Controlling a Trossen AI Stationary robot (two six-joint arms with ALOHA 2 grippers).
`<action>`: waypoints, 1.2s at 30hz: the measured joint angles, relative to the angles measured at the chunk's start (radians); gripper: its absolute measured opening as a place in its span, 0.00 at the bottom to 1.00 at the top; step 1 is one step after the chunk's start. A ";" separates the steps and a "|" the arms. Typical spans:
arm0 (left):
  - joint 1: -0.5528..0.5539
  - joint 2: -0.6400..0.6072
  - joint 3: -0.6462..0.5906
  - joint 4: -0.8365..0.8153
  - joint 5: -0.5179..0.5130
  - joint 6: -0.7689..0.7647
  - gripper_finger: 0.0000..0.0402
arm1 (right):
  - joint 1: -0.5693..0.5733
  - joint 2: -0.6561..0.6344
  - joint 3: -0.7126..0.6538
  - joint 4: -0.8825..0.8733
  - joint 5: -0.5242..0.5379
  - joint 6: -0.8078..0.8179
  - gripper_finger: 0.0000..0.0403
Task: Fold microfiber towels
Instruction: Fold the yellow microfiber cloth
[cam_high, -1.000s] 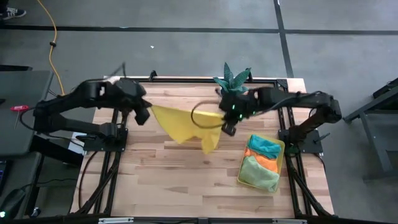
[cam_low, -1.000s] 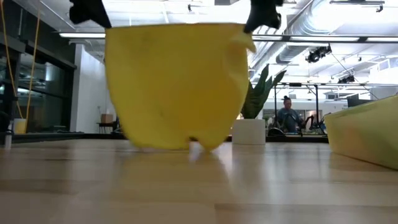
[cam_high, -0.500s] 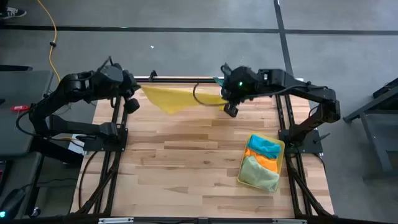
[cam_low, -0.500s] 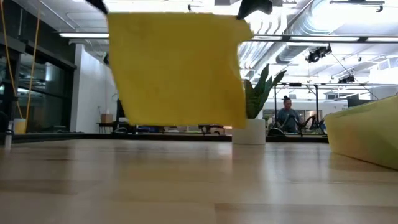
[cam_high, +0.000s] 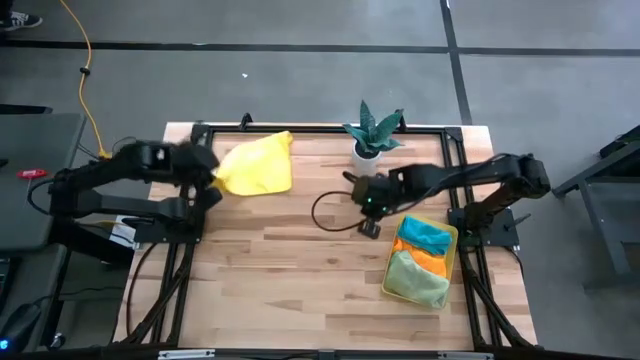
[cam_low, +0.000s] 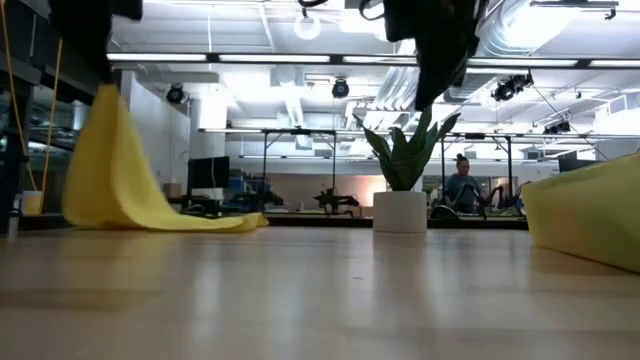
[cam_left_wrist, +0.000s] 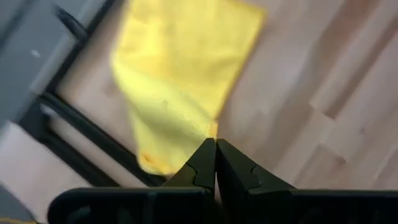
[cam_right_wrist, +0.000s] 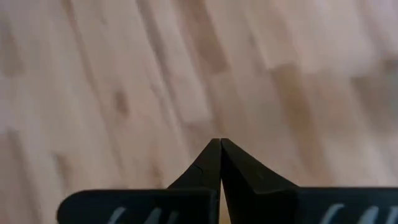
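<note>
Overhead, a yellow towel (cam_high: 255, 167) lies heaped at the wooden desk's (cam_high: 300, 250) eleven o'clock, apparently pinched by the closed left end effector (cam_high: 212, 180). Right end effector (cam_high: 371, 222), closed, empty, hovers mid-desk; a person (cam_low: 463, 184) sits in the distant, brightly lit workshop.

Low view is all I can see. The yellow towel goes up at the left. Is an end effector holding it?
Observer: Yes. The left end effector is shut on an edge of the yellow towel.
Operator: What about the other one?
Observer: The right end effector is shut and empty, over bare table.
Operator: What's inside the tray?
Observer: The tray holds a teal towel, an orange towel and a pale green towel.
</note>
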 joint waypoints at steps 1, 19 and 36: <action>-0.016 -0.005 -0.036 0.007 0.010 -0.029 0.00 | 0.008 0.000 -0.026 0.053 -0.016 0.021 0.00; -0.215 -0.011 -0.265 0.216 0.089 -0.315 0.00 | -0.090 0.223 -0.163 0.877 -0.096 0.011 0.02; -0.216 -0.012 -0.265 0.217 0.091 -0.339 0.00 | -0.226 0.748 0.461 0.506 -0.063 -0.648 0.49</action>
